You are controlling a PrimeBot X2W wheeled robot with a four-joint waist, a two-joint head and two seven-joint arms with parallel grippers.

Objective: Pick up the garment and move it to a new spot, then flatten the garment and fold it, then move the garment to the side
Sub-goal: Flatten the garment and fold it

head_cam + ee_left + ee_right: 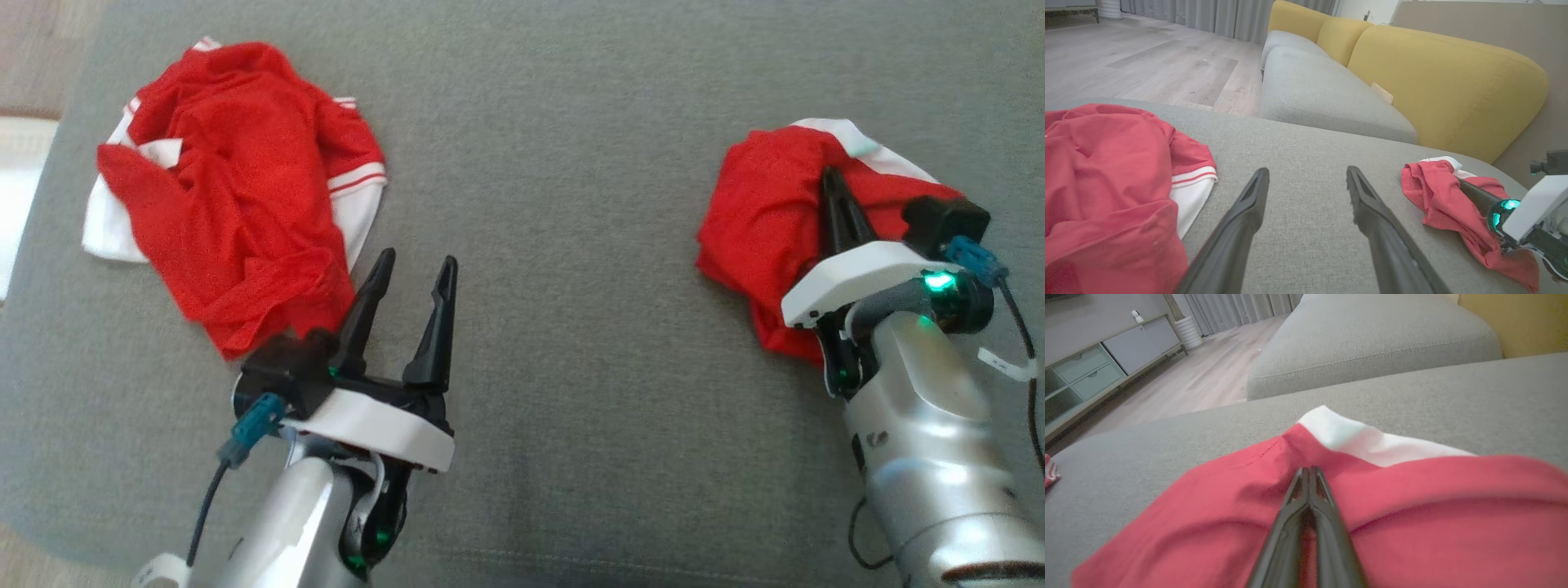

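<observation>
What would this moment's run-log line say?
left hand: open, empty | right hand: shut on small red garment | large red garment: crumpled beside left hand

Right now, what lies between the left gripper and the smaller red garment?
Only bare grey cushion, seen in the head and left wrist views, separates the open left gripper from the smaller red garment.

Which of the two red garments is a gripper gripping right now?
The smaller red garment on the robot's right: the right gripper is shut on it. The larger red garment with striped white trim lies free beside the open left gripper.
</observation>
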